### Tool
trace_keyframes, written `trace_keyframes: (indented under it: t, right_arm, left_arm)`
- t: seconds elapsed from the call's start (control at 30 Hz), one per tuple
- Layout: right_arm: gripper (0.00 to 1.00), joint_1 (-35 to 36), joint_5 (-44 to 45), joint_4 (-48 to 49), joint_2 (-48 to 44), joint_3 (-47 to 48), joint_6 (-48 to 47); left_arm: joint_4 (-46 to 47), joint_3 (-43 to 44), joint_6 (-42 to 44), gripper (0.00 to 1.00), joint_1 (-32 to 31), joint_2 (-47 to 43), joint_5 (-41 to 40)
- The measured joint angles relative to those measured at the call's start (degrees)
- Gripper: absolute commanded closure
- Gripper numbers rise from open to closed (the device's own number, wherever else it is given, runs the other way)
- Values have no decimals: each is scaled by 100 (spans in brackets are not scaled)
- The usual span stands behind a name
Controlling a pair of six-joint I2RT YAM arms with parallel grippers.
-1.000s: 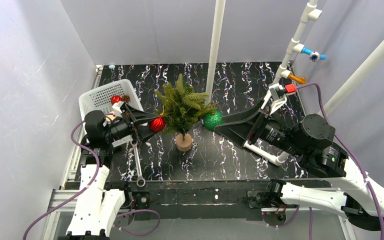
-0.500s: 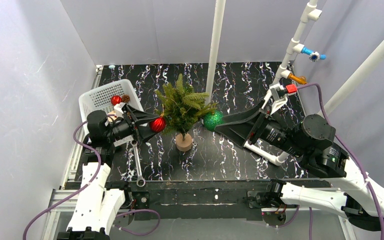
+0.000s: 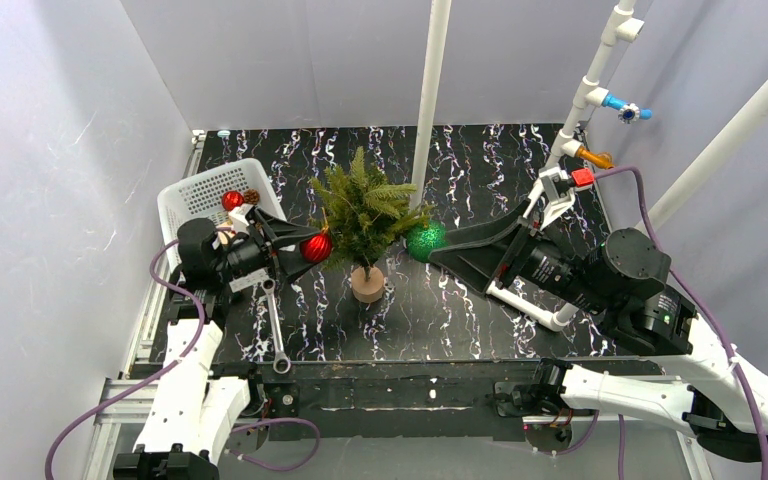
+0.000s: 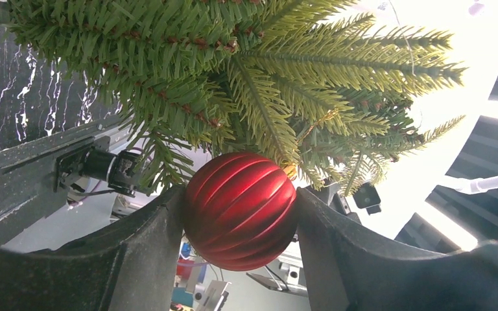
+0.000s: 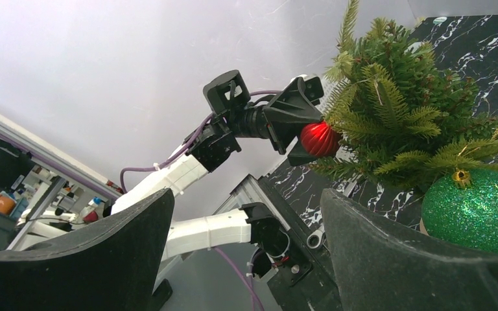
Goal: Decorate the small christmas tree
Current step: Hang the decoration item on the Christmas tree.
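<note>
The small christmas tree (image 3: 365, 215) stands upright on its round tan base (image 3: 367, 285), a little left of the middle of the tabletop (image 3: 480, 170), nearer the near edge than the far edge. Its bushy green branches spread out to both sides.

At the tree's left side, a ribbed red ball (image 3: 316, 247) is pressed in among the lower branch tips. The left jaws are closed on this ball, about half open around it. In the left wrist view the two dark fingers (image 4: 146, 249) press on its opposite flanks, and needles reach down over its top.

At the tree's right side, a green glitter ball (image 3: 425, 240) with a gold cap sits right against the lower branches. The right jaws stand wide apart, with their tips close under and beside this ball. In the right wrist view it lies off by one finger (image 5: 415, 272), not in the gap, and nothing is between the jaws. I cannot tell whether the finger touches the ball.

Further out, a white basket (image 3: 195, 195) rests by the left edge of the tabletop, behind the left arm. It holds another red ball (image 3: 231, 199) and a brown pine cone (image 3: 251, 196). A metal wrench (image 3: 276, 335) lies flat near the near edge, left of the tree's base. A white pole (image 3: 430, 90) rises just behind the tree, toward the far edge.
</note>
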Motion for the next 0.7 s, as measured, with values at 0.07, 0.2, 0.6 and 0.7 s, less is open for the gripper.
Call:
trace_keyframes:
  t: [0.07,0.2,0.6,0.7]
  right_arm:
    - [8,0,0,0,2,0,0]
    - [8,0,2,0,2,0,-4]
    - [8,0,-7,0,68,0,-9]
    - [8,0,-31,2,131,0,-9]
  left_arm:
    - [-48,0,57,100,0,-4,0]
    - [-376,7,313,100,0,-55,2]
    - [-2157,437,1718,100,-9,-308,0]
    - [-2286,437,1849,100,-129,-313,0]
